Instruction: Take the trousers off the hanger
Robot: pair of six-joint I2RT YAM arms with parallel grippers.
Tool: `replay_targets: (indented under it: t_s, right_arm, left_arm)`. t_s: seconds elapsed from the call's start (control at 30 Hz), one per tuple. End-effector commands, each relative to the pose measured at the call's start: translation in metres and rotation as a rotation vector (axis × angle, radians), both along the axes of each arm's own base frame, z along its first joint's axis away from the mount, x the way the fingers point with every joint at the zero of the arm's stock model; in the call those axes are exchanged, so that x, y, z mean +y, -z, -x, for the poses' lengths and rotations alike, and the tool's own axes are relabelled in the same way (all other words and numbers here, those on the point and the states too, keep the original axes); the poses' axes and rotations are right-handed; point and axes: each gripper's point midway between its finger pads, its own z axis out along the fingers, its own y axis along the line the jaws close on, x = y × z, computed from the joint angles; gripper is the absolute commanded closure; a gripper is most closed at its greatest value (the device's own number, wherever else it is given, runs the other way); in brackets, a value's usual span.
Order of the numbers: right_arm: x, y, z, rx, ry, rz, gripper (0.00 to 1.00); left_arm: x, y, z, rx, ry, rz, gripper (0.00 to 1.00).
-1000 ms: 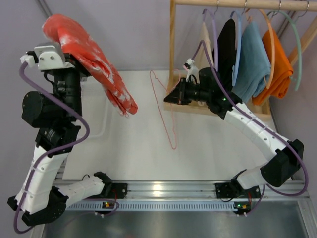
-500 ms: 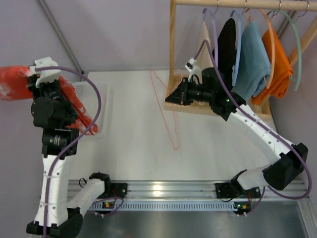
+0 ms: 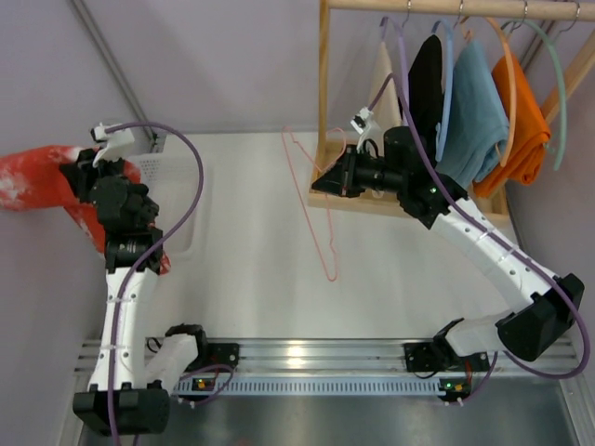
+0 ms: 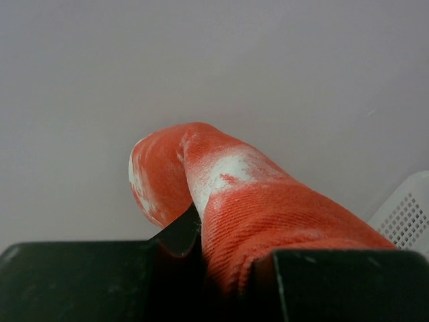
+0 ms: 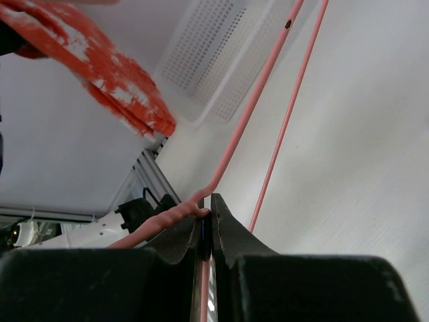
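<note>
trousers (image 3: 37,177), pinched in the left gripper (image 4: 224,251), are off the hanger (image 5: 253,100) the right gripper (image 5: 206,215) clamps; next likely dropping them into the basket (image 5: 221,60).

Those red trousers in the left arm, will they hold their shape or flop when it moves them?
Likely floppy: the trousers fold over at the left tool and hang loose beyond it. Probably light, since one narrow pinch carries the whole garment. The woven cloth looks rough, so slipping seems unlikely.
</note>
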Motion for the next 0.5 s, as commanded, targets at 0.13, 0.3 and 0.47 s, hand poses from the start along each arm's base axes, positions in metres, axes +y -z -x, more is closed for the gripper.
replay_targets:
  t_s: [0.13,0.3,0.47]
  right_arm:
    - [-0.006,-0.033,0.006,-0.083,-0.005,-0.050,1.00]
    - [-0.006,-0.034,0.008,-0.083,-0.014,-0.053,1.00]
    - [-0.009,-0.037,0.012,-0.107,-0.023,-0.036,1.00]
  left_arm:
    - [0.001,-0.003,-0.065,-0.095,0.096,-0.101,1.00]
    - [0.020,0.071,-0.128,0.045,0.099,-0.047,1.00]
    - [0.020,0.172,-0.176,0.225,0.164,0.050,1.00]
